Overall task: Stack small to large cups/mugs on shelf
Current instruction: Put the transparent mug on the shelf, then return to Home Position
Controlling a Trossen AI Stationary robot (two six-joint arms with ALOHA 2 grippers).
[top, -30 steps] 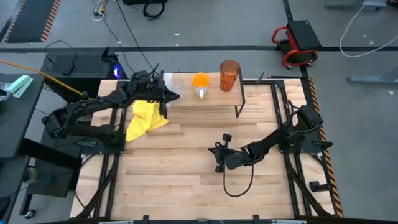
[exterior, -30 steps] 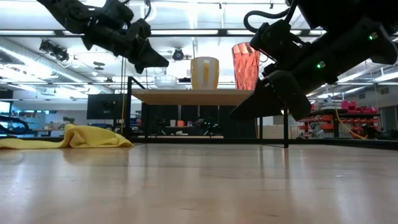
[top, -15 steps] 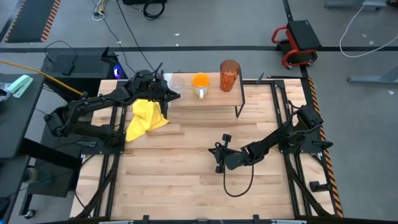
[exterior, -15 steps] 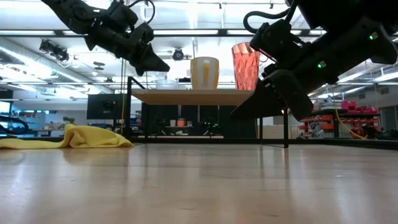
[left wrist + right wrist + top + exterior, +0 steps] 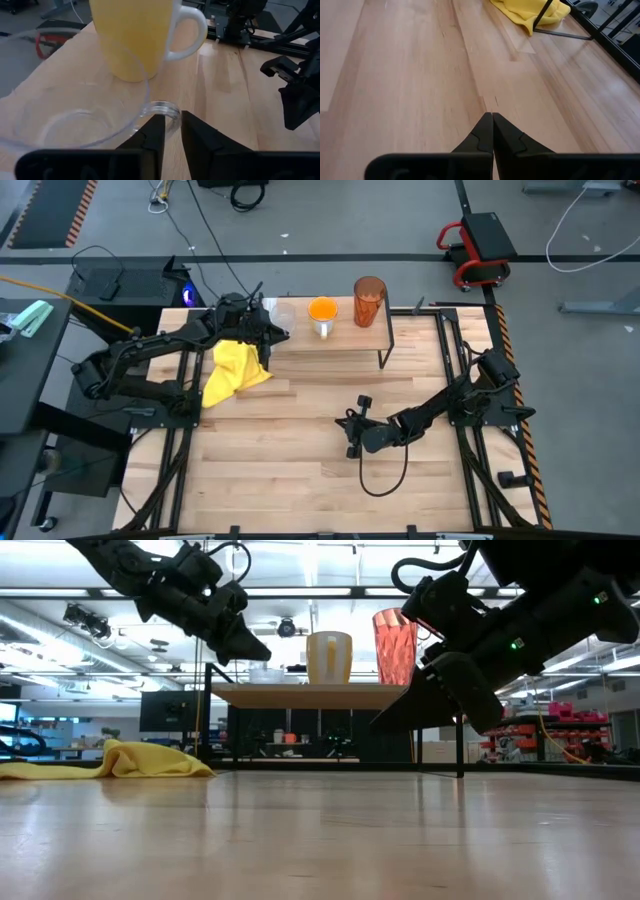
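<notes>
Standing in a row on the shelf: glass cup, mug, tumbler, nothing nested yet; left gripper narrowly parted at the cup's handle; right gripper closed, empty, over the table

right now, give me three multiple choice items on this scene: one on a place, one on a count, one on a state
1. Where is the crumpled yellow cloth?
A. on the shelf
B. on the tabletop beside the shelf
C. in the right gripper

2. How many vessels stand on the low light-wood shelf?
A. one
B. two
C. three

3. How are the right gripper jaws?
A. shut, empty
B. wide open
C. holding the tumbler

Answers: 1 B, it lies under the left arm. 2 C: small clear glass cup, white-handled orange mug, tall amber tumbler. 3 A, fingertips meet over bare wood.
</notes>
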